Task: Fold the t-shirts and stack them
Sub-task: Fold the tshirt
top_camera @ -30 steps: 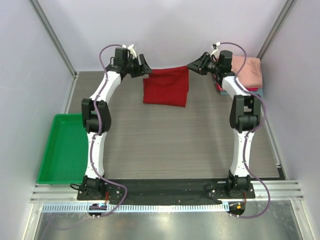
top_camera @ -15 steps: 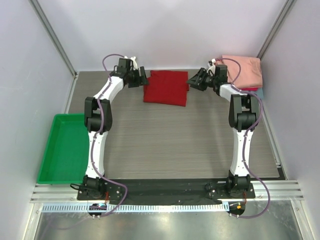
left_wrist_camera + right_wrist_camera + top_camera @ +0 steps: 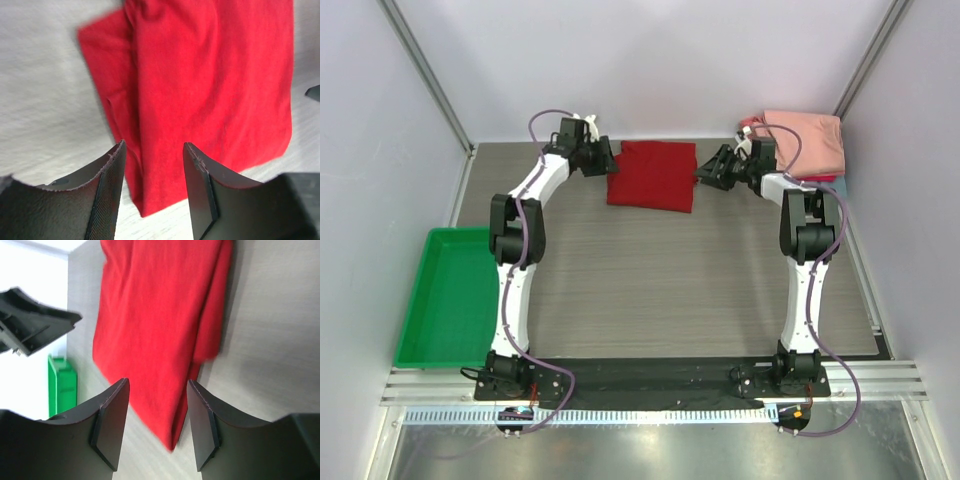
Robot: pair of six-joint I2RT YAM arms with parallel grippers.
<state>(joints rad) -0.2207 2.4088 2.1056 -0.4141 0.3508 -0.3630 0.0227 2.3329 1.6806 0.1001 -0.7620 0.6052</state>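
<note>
Green tray [image 3: 448, 300], lower left of the overhead frame; left arm [image 3: 515, 225] stretched up-frame, elbow bent, left gripper [image 3: 603, 158] at the left edge of the folded deep red shirt [image 3: 653, 176] lying upper centre on the table [image 3: 650, 290], jaws parted, nothing between them. Right arm [image 3: 810, 225] reaching up and inward, right gripper [image 3: 712, 172] at the shirt's right edge, jaws spread and empty. Pink shirt [image 3: 812, 142] tops a pile in the upper right corner, lower layers mostly hidden behind the right arm; the red shirt's edges blur in both wrist views.
</note>
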